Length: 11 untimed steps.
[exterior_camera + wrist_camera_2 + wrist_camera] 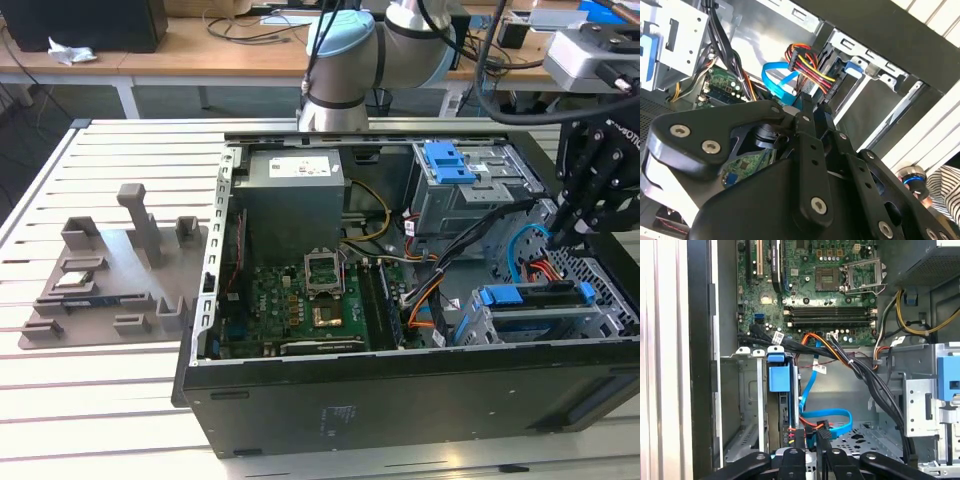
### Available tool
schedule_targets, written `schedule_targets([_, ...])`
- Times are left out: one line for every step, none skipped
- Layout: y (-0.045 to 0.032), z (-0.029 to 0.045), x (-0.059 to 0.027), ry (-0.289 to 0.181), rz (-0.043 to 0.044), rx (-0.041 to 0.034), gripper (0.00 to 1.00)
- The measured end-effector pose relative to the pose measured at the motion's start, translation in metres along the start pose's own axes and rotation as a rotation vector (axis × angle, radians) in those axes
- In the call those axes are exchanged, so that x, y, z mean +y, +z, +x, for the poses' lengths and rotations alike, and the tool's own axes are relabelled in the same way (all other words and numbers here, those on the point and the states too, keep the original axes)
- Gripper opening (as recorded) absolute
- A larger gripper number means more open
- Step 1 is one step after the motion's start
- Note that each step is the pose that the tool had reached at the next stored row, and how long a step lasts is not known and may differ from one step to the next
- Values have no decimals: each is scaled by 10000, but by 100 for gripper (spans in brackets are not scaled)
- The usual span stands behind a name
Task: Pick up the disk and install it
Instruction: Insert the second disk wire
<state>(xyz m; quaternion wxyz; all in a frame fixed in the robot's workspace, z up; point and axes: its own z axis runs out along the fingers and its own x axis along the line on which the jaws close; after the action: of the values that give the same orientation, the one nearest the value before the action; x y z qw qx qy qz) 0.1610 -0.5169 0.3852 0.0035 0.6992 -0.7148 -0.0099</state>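
The disk (530, 296), silver in a blue carrier with a blue end tab, sits in the grey drive cage (520, 328) at the lower corner of the open computer case, on the exterior view's right. The first wrist view has it standing on edge in its slot, disk (779, 379), with red, yellow and blue cables at its end. My gripper (556, 238) hangs just above and behind the cage. Its fingers are close together in both wrist views, gripper (810, 442) and gripper (816, 107). They are beside the disk's cabled end, and nothing is clearly between them.
A second grey cage with a blue slotted bracket (450, 160) stands further back. The motherboard (310, 300) and power supply (295, 185) take up the case's left part in the exterior view, and cable bundles (470, 270) run between the cages. A grey fixture (110, 275) lies on the slatted table at the exterior view's left.
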Motion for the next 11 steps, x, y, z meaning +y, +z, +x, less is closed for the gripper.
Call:
schedule_targets([7, 6, 1, 0, -1, -2, 24])
schedule_targets([19, 10, 0, -2, 0, -2, 24])
schedule_targets([39, 14, 0, -3, 0, -2, 24])
schedule_targets([57, 15, 0, -2, -1, -2, 24])
schedule_targets([77, 15, 0, -1, -1, -4, 24])
schedule_targets([77, 15, 0, -1, -1, -5, 24])
schedule_targets([78, 15, 0, -1, -1, -6, 24])
schedule_targets([78, 15, 0, -1, -1, -7, 24])
schedule_targets([78, 15, 0, -1, -1, -7, 24])
schedule_targets([78, 15, 0, -1, -1, -7, 24])
schedule_targets([79, 15, 0, -1, -1, -7, 16])
